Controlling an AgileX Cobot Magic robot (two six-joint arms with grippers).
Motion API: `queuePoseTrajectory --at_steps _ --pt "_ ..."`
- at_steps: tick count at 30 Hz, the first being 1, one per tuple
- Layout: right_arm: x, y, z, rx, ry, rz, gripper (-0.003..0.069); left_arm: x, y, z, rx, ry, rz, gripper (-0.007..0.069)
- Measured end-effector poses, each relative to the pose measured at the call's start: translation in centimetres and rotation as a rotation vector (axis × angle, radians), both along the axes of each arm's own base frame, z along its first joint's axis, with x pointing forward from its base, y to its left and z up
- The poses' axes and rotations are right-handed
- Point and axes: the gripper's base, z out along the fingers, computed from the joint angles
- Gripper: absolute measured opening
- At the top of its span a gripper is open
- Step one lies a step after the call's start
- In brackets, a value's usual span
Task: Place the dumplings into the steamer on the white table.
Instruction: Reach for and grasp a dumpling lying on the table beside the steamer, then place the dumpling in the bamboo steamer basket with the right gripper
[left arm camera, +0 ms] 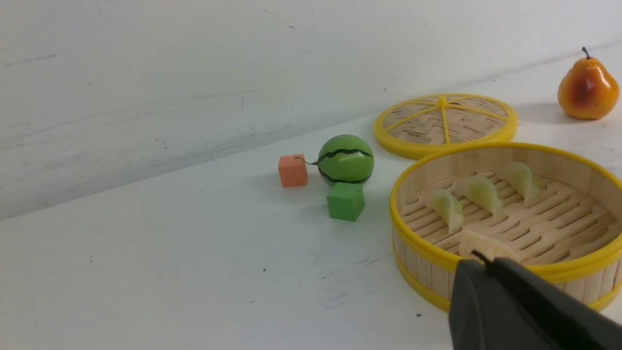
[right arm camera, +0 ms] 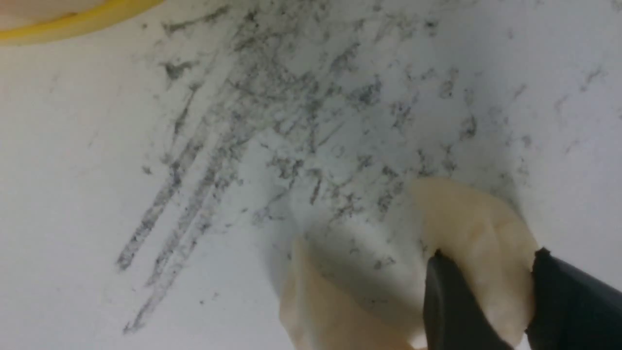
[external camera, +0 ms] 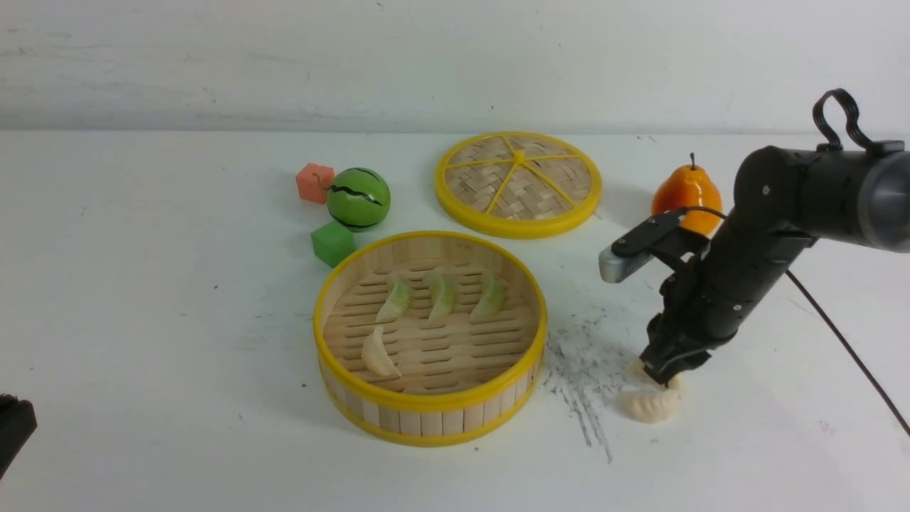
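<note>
Dumpling (external camera: 650, 405) lies left-right beside another dumpling (right arm camera: 466, 214) in right pincer (right arm camera: 488, 257).

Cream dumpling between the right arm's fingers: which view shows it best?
Right wrist view: the cream dumpling appears close up, flanked by both black fingers. Front view shows only a sliver of it peeking past those fingers. Left wrist view misses it.
</note>
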Motion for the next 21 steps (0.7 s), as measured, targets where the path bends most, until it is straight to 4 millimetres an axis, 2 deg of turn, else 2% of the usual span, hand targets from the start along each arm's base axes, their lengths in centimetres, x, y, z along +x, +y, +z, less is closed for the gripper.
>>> queuePoseTrajectory --at_steps 5,7,12,15,17,21 --pt "0.1 0.0 0.3 0.006 0.004 -0.031 0.0209 0.0 0.0 0.0 0.000 0.000 0.000 0.0008" --pt "0.5 0.1 1.0 0.012 0.002 -0.057 0.0198 0.0 0.0 0.0 0.000 0.000 0.000 0.0011" --pt "1.5 0.4 3.6 0.039 -0.008 -0.103 0.0198 0.0 0.0 0.0 0.000 0.000 0.000 0.0015" --pt "2.1 0.7 5.9 0.061 -0.012 -0.126 0.0194 0.0 0.0 0.0 0.000 0.000 0.000 0.0017" --pt "2.3 0.8 6.6 0.074 -0.012 -0.132 0.0194 0.0 0.0 0.0 0.000 0.000 0.000 0.0019" --pt "2.4 2.7 9.2 0.218 -0.001 -0.145 0.0193 0.0 0.0 0.0 0.001 0.000 0.000 0.0020"
